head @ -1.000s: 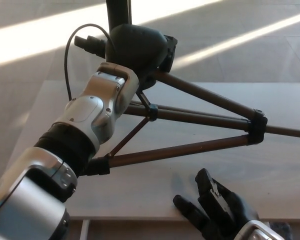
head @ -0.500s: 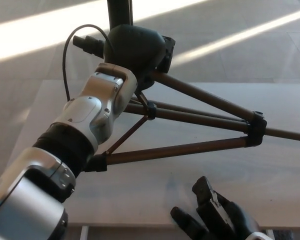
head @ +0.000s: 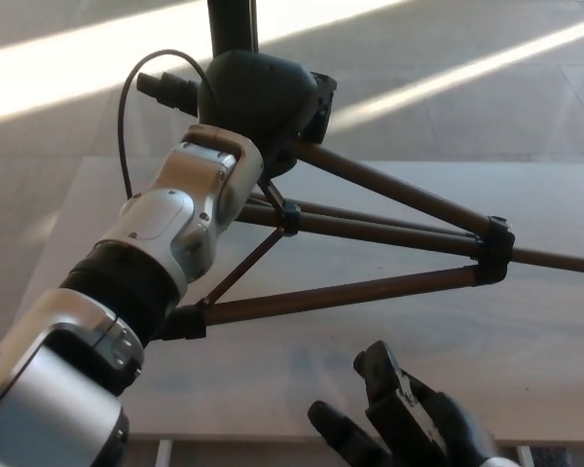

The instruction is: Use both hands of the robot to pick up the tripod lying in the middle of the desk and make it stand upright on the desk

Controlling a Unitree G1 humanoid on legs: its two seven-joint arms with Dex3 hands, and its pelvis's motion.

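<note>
Left hand [head: 258, 92] is clamped on the tripod [head: 370, 233] head, legs splayed across the counter [head: 526, 331]. Right hand [head: 409, 423] hangs released at the near edge, bare counter around it.

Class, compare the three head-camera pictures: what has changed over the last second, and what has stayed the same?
The right hand has moved left and risen over the desk's near edge, fingers apart, holding nothing. The tripod has eased slightly left with the left hand. Unchanged: the left hand stays wrapped on the tripod's top, legs spread over the desk.
</note>
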